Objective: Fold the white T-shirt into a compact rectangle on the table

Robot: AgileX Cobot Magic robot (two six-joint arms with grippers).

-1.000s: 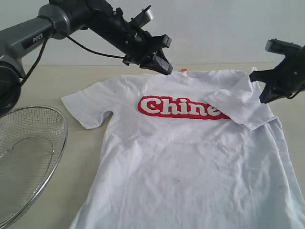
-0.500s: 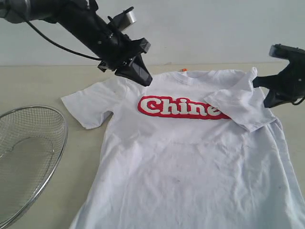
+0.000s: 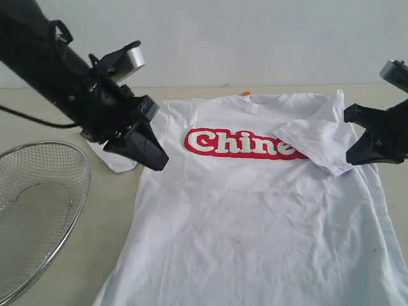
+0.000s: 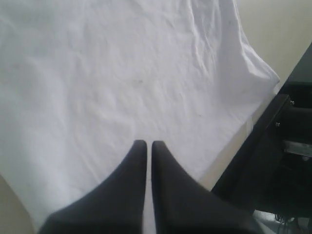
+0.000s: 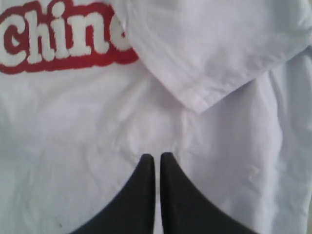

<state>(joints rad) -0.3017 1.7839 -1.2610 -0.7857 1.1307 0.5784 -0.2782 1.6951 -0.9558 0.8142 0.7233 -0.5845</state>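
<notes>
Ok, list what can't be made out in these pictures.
Exterior view: the left gripper and its arm hide most of the white T-shirt's outstretched sleeve.
Exterior view: the folded-in sleeve covers the end of the lettering on the red banner.
Exterior view: the shirt's hem is cut off by the bottom edge, and the wire basket by the left edge.
Wrist views: each shows only a patch of shirt.

On table point(image 3: 108, 223): white T-shirt point(image 3: 255, 217), flat, chest up, collar at far side. Sleeve point(image 3: 315, 140) on view's right folded inward over end of lettering point(image 3: 239, 143). Left of shirt, apart: wire basket point(image 3: 38, 178). Over opposite sleeve's armpit: left gripper point(image 3: 156, 159). At folded sleeve's outer edge: right gripper point(image 3: 352, 156).
</notes>
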